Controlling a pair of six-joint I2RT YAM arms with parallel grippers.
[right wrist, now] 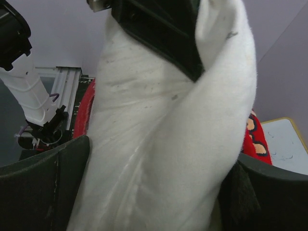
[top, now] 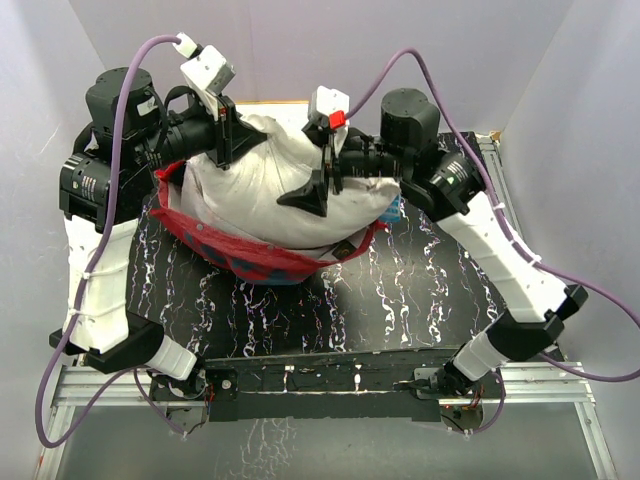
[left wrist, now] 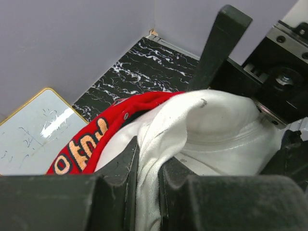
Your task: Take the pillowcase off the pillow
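**Item 1: pillow (top: 285, 195).** Plump, off-white, plain soft cloth, creased and bunched. In the top view it sits at the 12 o'clock end of the table (top: 420, 300), held by the left claw.

**Item 2: pillowcase (top: 250, 258).** Bright red outside, duller dark red inside. It is slipped down off most of the pillow and sags round its lower edge from 9 o'clock through 6 to 3 o'clock.

**Item 3: left gripper (top: 228, 150).** At the pillow's 10 o'clock corner. The left wrist view shows its grip. There the left gripper (left wrist: 149, 180) has its jaws drawn narrow, pinching a thin ridge of white pillow (left wrist: 216, 125) cloth. Gold lettering on the red pillowcase (left wrist: 91, 142) lies at 9 o'clock of that ridge.

**Item 4: right gripper (top: 318, 190).** Near the pillow's middle. The right wrist view shows the right gripper (right wrist: 154, 197) with its jaws held far apart. A thick twisted roll of pillow (right wrist: 168, 144) fills the gap and touches both dark fingers (right wrist: 43, 187).

**Item 5: table.** Black, glossy, white-veined like marble.

**Item 6: board (left wrist: 29, 130).** Flat, white, with a pale wood rim. It is plain in both wrist views and nearly hidden behind the pillow from above.
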